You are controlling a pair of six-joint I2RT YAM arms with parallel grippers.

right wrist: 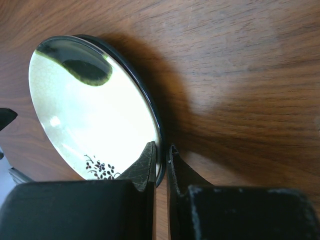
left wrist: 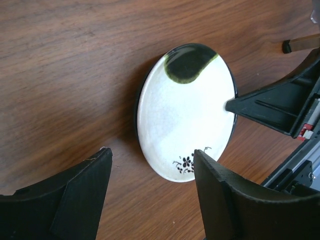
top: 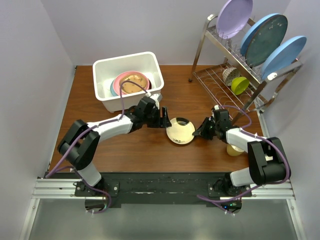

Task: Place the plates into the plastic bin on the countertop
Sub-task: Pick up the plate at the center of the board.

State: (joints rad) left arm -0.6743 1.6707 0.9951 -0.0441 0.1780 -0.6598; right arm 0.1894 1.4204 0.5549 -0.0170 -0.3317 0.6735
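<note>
A cream plate (top: 180, 131) with a black rim, a dark patch and a small black flower motif sits mid-countertop (top: 125, 145). My right gripper (top: 197, 132) is shut on its rim; in the right wrist view (right wrist: 162, 150) the fingers (right wrist: 145, 167) pinch the edge of the plate (right wrist: 90, 110), which looks tilted above its shadow. My left gripper (top: 163, 118) is open and empty at the plate's left side; in its wrist view (left wrist: 152, 155) the jaws stand wide apart just short of the plate (left wrist: 185, 110). The white plastic bin (top: 105, 62) at the back left holds a tan bowl in a pink one.
A chrome wire dish rack (top: 220, 85) stands at the back right with upright lilac (top: 233, 16) and blue (top: 264, 37) plates and a yellow cup (top: 240, 85). A yellowish object (top: 235, 149) lies under my right arm. Walls close in left and right.
</note>
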